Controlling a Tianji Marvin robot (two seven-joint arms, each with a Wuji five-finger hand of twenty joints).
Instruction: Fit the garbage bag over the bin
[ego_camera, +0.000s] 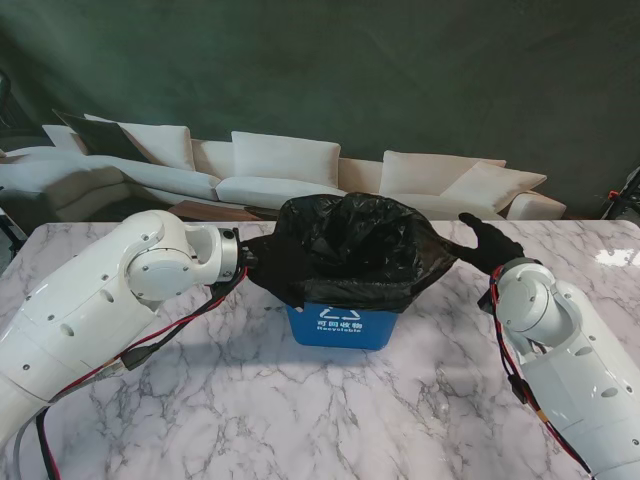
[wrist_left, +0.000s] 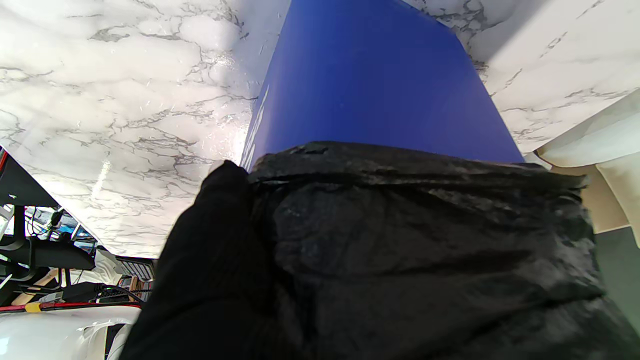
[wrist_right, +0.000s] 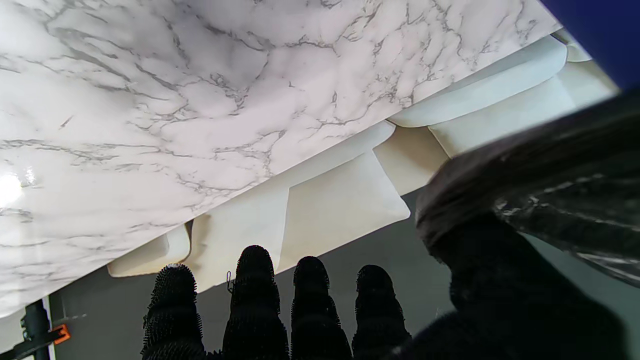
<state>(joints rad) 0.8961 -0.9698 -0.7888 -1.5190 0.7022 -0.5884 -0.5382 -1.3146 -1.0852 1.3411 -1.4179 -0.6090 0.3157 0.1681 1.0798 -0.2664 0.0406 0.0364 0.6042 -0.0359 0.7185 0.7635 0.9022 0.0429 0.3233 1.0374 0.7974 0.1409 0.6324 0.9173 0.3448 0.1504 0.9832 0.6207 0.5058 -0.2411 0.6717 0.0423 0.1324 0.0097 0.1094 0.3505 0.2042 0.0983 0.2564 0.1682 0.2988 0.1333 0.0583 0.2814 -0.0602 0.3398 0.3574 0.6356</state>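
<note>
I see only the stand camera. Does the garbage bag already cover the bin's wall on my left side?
Observer: Partly. The garbage bag covers the upper part of the bin; the blue wall beneath is bare down to the table.
Operator: And the left hand?
Observer: The left hand lies against the bag at the bin's corner; grip unclear.
Operator: Right hand's fingers?
Observer: On the right hand, four fingers are straight, off the bag.

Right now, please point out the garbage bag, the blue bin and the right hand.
garbage bag (ego_camera: 350, 245): stand view, on the crumpled black plastic inside its open mouth.
blue bin (ego_camera: 342, 326): stand view, on the front wall beside the recycling mark.
right hand (ego_camera: 490, 243): stand view, on the back of the black glove.
</note>
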